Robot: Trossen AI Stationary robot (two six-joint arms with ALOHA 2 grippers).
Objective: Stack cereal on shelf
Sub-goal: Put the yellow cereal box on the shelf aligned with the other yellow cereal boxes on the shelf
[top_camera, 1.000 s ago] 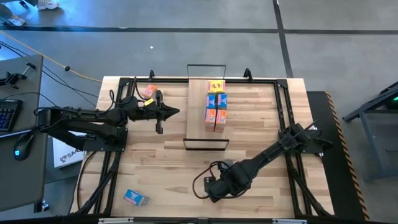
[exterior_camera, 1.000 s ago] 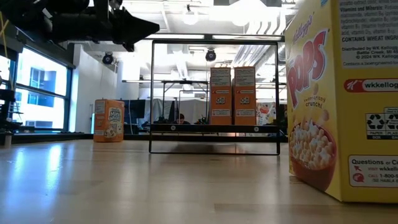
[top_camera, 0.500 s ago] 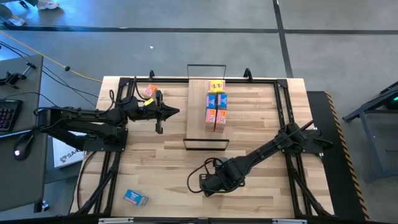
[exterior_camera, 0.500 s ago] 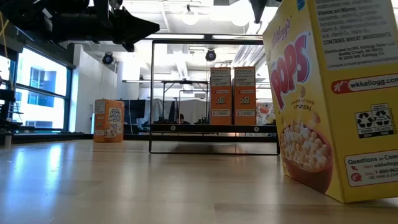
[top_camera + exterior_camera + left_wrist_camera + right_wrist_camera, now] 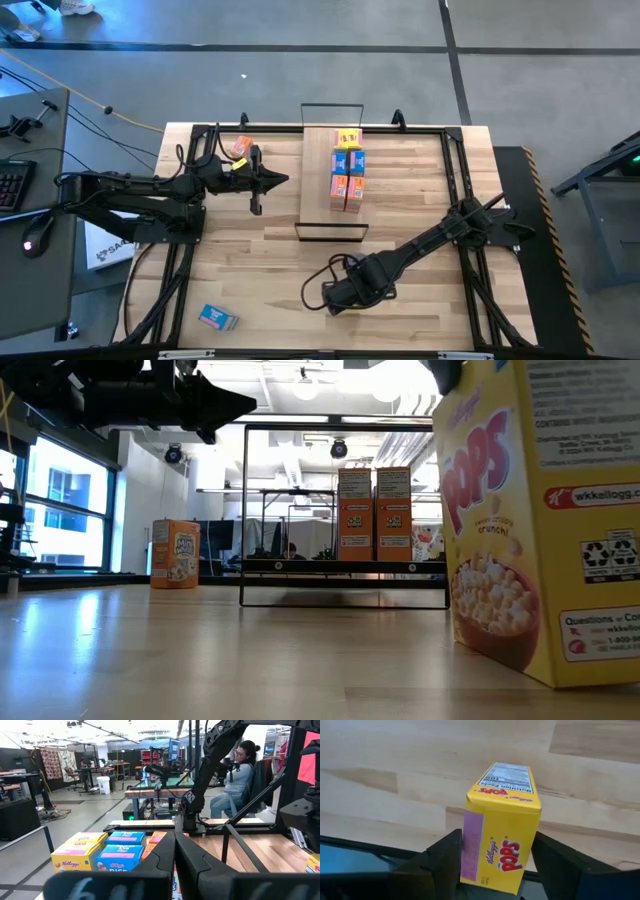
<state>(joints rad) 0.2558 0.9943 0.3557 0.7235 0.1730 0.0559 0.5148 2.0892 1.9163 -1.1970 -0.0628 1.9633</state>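
The shelf is a light-wood board with black wire loops at its far and near ends. Several orange, blue and yellow cereal boxes stand on it, and the low view shows two orange ones. My right gripper is near the table's near edge and is closing on a yellow Pops box. That box fills the right of the low view. My left gripper hangs shut above the table, left of the shelf, with its fingers together. My right gripper has the yellow Pops box between its two fingers, one on the side with the purple strip and one on the opposite side. The box stands roughly upright. I cannot tell whether its bottom corner rests on the tabletop.
One orange box stands near the table's far left corner, also in the low view. A blue box lies near the near left corner. Black rails run along the table's sides. Bare wood lies between the shelf and my right gripper.
My right gripper has moved toward the table's left with the yellow box. In the low view the box shifted left and tilted, then stood straighter.
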